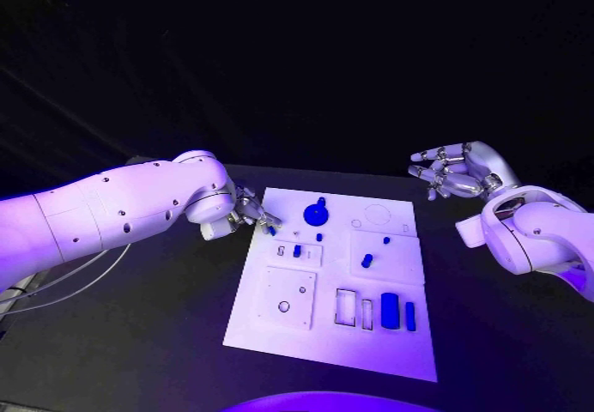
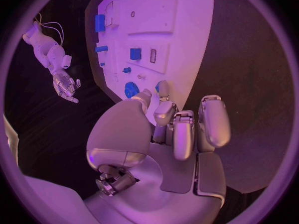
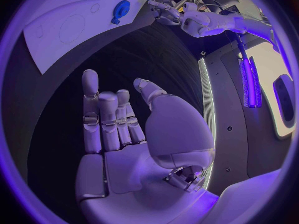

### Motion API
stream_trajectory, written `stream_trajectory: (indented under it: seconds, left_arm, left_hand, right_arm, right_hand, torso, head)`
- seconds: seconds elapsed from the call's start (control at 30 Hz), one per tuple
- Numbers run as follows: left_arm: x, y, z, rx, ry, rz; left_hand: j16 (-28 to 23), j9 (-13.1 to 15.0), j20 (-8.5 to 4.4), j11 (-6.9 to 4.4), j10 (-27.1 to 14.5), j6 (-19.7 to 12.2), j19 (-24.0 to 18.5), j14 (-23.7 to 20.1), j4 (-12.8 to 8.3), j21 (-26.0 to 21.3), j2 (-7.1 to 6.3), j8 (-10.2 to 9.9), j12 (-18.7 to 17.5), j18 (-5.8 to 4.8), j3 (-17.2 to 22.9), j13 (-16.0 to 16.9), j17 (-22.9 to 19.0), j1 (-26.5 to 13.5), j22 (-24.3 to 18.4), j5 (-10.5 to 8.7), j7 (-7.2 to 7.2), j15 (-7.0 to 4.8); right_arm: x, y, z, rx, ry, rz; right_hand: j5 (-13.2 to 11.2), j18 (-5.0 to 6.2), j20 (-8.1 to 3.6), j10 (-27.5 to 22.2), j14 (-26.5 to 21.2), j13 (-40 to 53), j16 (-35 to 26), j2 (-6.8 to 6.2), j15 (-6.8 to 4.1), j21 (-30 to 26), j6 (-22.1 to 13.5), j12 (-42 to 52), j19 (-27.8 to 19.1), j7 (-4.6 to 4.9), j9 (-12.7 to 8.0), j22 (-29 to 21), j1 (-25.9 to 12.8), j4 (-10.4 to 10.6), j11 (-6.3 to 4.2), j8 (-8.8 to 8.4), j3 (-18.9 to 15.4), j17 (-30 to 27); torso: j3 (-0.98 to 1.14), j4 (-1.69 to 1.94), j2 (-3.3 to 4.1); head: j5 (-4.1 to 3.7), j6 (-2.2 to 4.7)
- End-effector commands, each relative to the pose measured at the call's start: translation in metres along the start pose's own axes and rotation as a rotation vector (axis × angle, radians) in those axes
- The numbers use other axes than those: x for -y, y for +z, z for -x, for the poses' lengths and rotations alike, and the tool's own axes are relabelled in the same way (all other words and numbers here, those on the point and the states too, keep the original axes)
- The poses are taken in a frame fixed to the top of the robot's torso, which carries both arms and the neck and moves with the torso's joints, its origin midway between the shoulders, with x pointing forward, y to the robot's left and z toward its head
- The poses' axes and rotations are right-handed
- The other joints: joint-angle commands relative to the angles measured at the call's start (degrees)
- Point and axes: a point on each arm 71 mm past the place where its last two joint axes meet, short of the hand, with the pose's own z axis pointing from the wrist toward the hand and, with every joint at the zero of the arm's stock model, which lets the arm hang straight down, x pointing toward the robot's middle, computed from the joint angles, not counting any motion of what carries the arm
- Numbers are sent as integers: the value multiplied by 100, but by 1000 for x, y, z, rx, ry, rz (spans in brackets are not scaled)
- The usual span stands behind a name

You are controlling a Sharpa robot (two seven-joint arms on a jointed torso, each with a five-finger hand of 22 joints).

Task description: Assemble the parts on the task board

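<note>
Two white arms reach over the black tabletop (image 1: 148,326) in the head view, with the white task board (image 1: 334,343) lying between them. The left hand (image 1: 241,215) sits at the board's far left corner, its fingers drawn together on a small blue part (image 1: 270,229) right at the board's edge. Just beside it on the board lies a round blue part with a knob (image 1: 316,212). Smaller blue parts are scattered toward the middle of the board, and two long blue parts (image 1: 391,310) stand in slots near the board's near right side. The right hand (image 1: 453,172) hangs off the board beyond its far right corner, well apart from every part, fingers part open and holding nothing.

From the left wrist view, the left hand (image 2: 177,124) has its fingertips (image 2: 163,109) pressed around a small blue part (image 2: 161,88) at the board's (image 2: 187,45) rim, close to the round blue part (image 2: 131,90). A square blue part (image 2: 135,54) rests farther along the board. The right hand (image 2: 65,84) shows over the dark tabletop, clear of the board.

From the right wrist view, the right hand (image 3: 124,134) is part open with an empty palm above the tabletop. The board (image 3: 62,25) lies beyond its fingertips, carrying the round blue part (image 3: 120,8), and the left hand (image 3: 163,11) works at the board's far corner.
</note>
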Motion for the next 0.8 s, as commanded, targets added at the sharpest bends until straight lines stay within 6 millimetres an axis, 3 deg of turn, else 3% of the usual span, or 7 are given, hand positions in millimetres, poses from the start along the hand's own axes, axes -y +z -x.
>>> stream_trajectory:
  seconds: [0.03,0.8]
  left_arm:
    - [-2,0,-1,-19,35,42]
    - [2,5,0,-15,46,52]
  left_hand:
    - [40,9,-14,-11,55,-1,43,585,2,31,-65,40,18,-116,54,20,1444,9,19,-6,-38,-50]
    - [42,17,-22,-17,67,-3,58,587,11,57,-55,59,13,-122,142,32,1452,-3,48,-7,-41,-57]
  right_arm:
    - [-2,0,-1,-5,3,14]
    - [-3,-1,-2,-11,5,15]
  right_hand:
    - [39,74,7,-36,-35,-5,-35,5,-8,-28,-57,-27,-46,-1,9,-5,67,14,-1,32,-35,-4]
    - [44,74,8,-57,-45,-37,-49,11,-7,-41,-59,-43,-48,0,9,-16,77,15,-1,39,-40,-21]
  torso:
    - [1,-2,-2]
    - [1,-5,-2]
  head:
    - [4,7]
    - [0,4]
